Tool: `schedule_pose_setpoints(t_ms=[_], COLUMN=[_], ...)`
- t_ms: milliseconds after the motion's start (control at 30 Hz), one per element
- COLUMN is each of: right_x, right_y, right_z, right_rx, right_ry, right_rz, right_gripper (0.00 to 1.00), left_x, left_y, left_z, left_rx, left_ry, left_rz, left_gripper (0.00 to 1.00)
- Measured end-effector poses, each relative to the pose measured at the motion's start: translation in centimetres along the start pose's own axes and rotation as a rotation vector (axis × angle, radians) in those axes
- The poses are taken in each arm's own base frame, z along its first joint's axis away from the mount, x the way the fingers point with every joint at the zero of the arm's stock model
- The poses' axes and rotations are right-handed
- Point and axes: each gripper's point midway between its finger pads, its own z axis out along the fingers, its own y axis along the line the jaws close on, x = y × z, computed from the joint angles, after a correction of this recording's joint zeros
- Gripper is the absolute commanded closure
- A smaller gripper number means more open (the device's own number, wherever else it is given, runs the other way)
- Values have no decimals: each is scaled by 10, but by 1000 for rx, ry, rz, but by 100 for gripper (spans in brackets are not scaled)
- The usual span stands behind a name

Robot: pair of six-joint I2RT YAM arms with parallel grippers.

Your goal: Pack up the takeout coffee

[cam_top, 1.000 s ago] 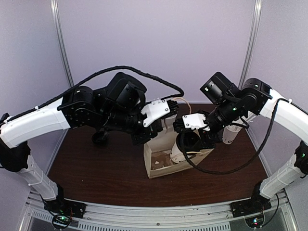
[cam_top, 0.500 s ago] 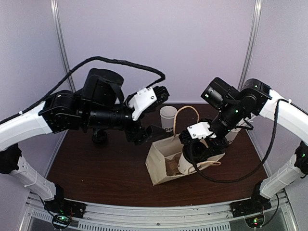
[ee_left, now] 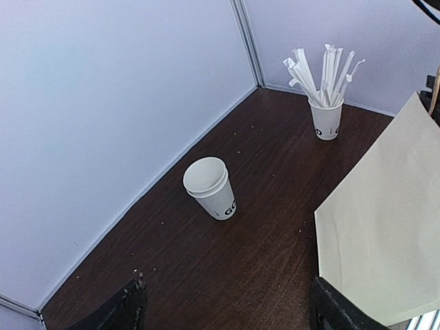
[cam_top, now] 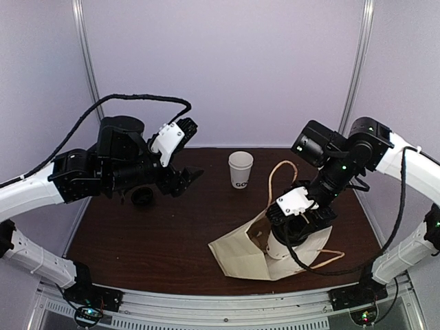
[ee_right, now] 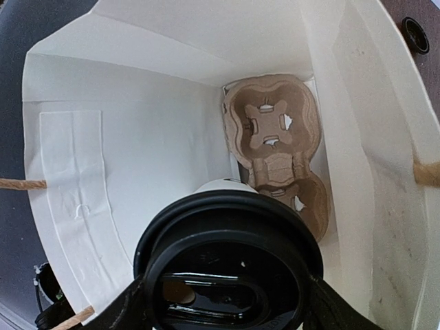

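White cup behind the paper bag read "GO" in dark letters near base. Stick cup lettering was too small to read.

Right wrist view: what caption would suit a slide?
Right gripper holds a black-lidded coffee cup over the pulp carrier inside the white paper bag.

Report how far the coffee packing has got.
Done: the pulp carrier lies inside the paper bag. In hand: the right gripper holds a lidded cup in the bag's mouth, unreleased. To do: a lidless cup stands on the table, a black lid lies apart from it, and the left gripper is open, empty.
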Motion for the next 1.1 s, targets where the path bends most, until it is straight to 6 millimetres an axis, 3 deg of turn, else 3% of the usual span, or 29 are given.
schedule_pose_setpoints(t_ms=[133,567,733,900,1100], right_x=[4,11,9,10,18], right_y=[2,-17,-5,12,13], right_z=[-1,14,5,-3,15], right_rx=[48,229,307,359,346], right_ry=[32,175,147,103,126], right_rz=[-17,-80,-139,-208,-228], right_gripper=[51,53,49,49,49], left_x=[6,12,8,18,22], left_y=[2,18,29,41,43], left_z=[6,29,38,48,53], left_rx=[5,-5,-8,-13,5], left_ry=[14,49,54,81,97], left_rz=[-14,-69,-85,-108,-126], left_gripper=[18,18,18,18,18])
